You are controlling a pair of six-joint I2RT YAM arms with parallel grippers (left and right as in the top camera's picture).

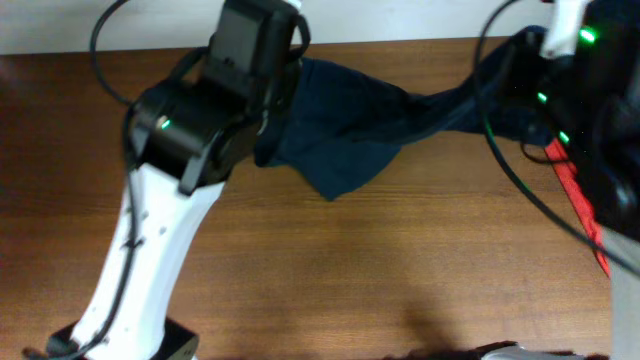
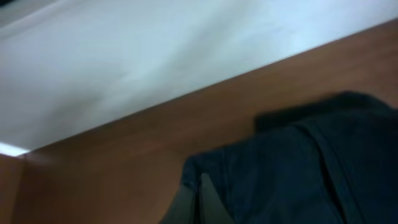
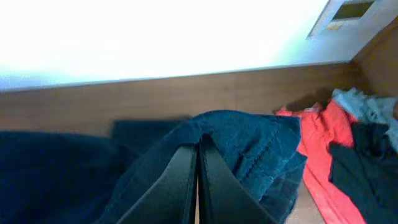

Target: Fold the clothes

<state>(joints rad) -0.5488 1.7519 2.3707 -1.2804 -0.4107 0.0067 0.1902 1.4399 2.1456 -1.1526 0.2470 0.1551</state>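
A dark navy garment [image 1: 345,135] hangs stretched between my two grippers across the back of the wooden table [image 1: 330,270], with a loose corner drooping toward the middle. My left gripper [image 2: 199,190] is shut on its left edge; in the overhead view it sits under the black wrist [image 1: 262,95]. My right gripper [image 3: 198,155] is shut on a bunched fold of the same dark blue cloth [image 3: 249,143] at the far right. The fingertips of both are mostly buried in fabric.
A red garment [image 1: 575,190] lies at the table's right edge, also in the right wrist view [image 3: 320,149], with a pale grey piece [image 3: 367,102] and a dark piece [image 3: 367,168] piled beside it. A white wall [image 2: 155,56] runs behind the table. Cables [image 1: 500,150] hang by the right arm.
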